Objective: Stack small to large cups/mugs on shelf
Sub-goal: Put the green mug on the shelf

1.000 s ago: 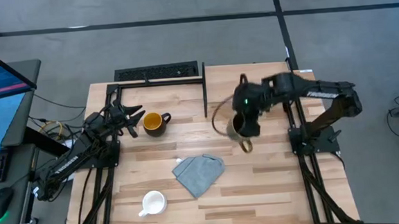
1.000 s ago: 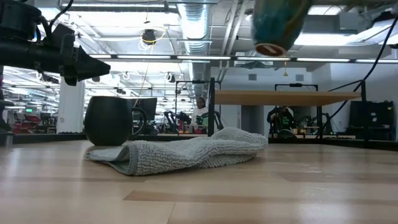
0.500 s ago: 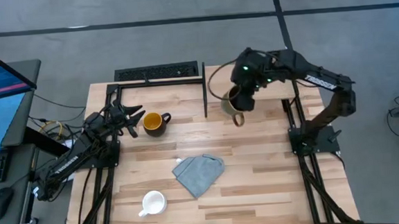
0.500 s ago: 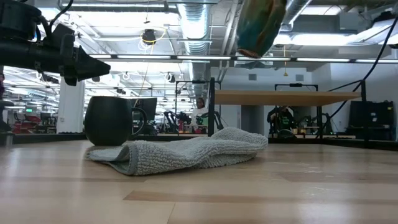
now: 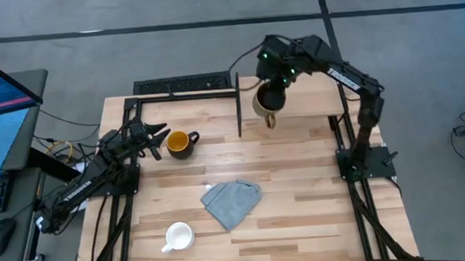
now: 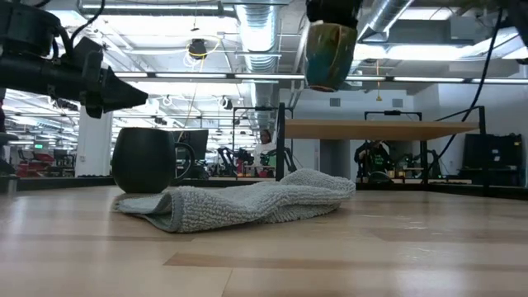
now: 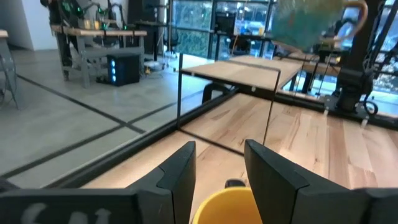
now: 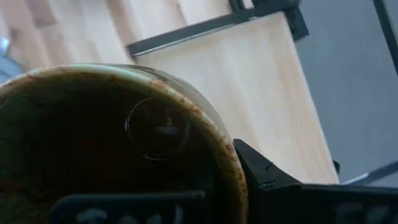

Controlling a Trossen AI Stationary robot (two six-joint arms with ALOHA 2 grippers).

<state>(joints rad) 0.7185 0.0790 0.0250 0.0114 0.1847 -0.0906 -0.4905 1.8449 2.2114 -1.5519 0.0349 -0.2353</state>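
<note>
The brand name TROSSEN can be read in these views. Its pale letters run along the right arm (image 5: 351,79) in the high view.

The table (image 5: 302,207) is seen whole from straight above and level from its surface; both views share the cloth (image 6: 247,202). Each wrist camera is pointed closely past its fingers (image 7: 273,174).
</note>
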